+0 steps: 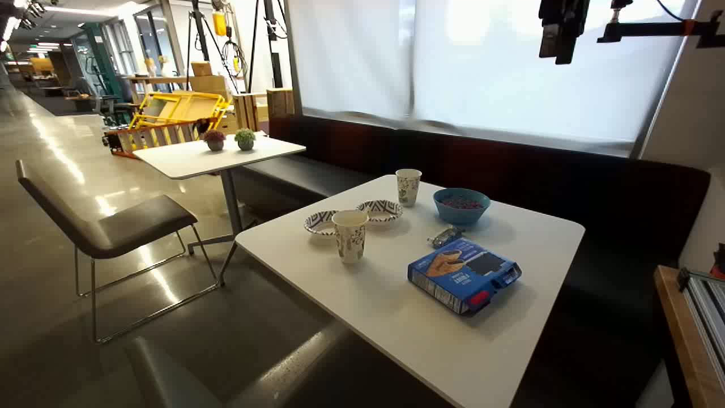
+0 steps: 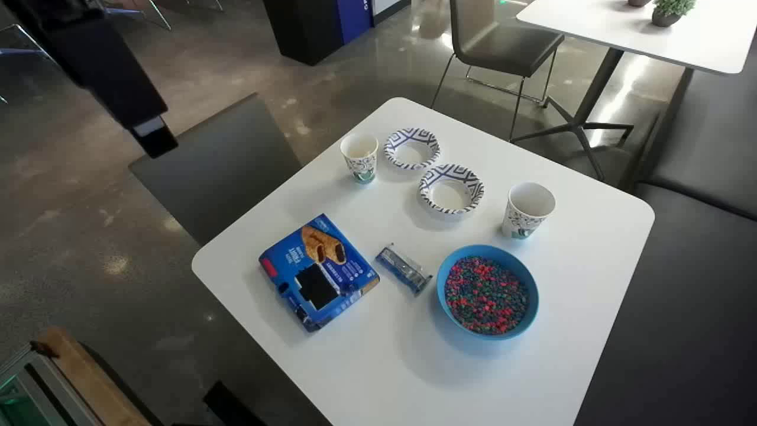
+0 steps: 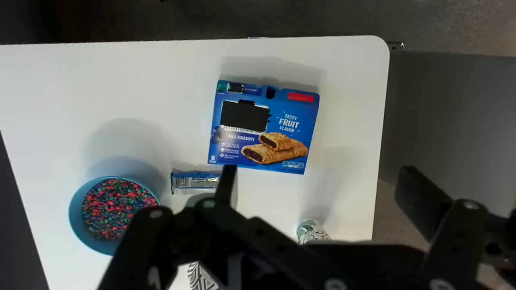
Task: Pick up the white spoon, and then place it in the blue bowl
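The blue bowl [image 1: 461, 216] stands on the white table in both exterior views [image 2: 530, 293], filled with small red, blue and green bits. It also shows at the lower left of the wrist view [image 3: 76, 211]. The white spoon shows in none of the views; it is hidden or out of view. My gripper [image 3: 319, 175] is open with its two fingers far apart and nothing between them. It hangs high above the table, near the top right in an exterior view [image 1: 558, 48] and at the upper left in an exterior view [image 2: 154, 135], well away from the bowl.
A blue printed box [image 2: 331, 254] lies on the table [image 2: 408, 367]. A small wrapped bar [image 2: 404, 270] lies between box and bowl. Two patterned paper cups [image 2: 359, 158] [image 2: 528, 210] and two patterned paper dishes [image 2: 412, 135] [image 2: 452, 171] stand farther back. A dark bench [image 2: 698, 284] runs alongside.
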`<state>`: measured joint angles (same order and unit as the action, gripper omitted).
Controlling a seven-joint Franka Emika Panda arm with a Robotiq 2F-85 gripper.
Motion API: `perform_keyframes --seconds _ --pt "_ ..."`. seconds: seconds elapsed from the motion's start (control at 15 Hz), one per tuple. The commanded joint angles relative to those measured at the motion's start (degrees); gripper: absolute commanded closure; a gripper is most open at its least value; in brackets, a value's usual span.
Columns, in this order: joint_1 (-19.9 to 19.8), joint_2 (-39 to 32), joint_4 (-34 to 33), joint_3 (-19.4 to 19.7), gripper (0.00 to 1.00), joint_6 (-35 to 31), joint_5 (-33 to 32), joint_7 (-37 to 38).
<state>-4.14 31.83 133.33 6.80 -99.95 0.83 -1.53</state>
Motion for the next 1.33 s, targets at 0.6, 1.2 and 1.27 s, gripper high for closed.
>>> perform_keyframes --seconds 0.6,1.2,1.27 --pt "-0.47 -0.08 -0.16 -0.35 0.00 0.17 0.20 -0.21" --pt "0.51 -2.79 -0.97 -3.07 0.00 0.12 5.92 6.67" --pt "0.59 -3.18 -0.36 -4.07 0.00 -1.88 7.01 8.79"
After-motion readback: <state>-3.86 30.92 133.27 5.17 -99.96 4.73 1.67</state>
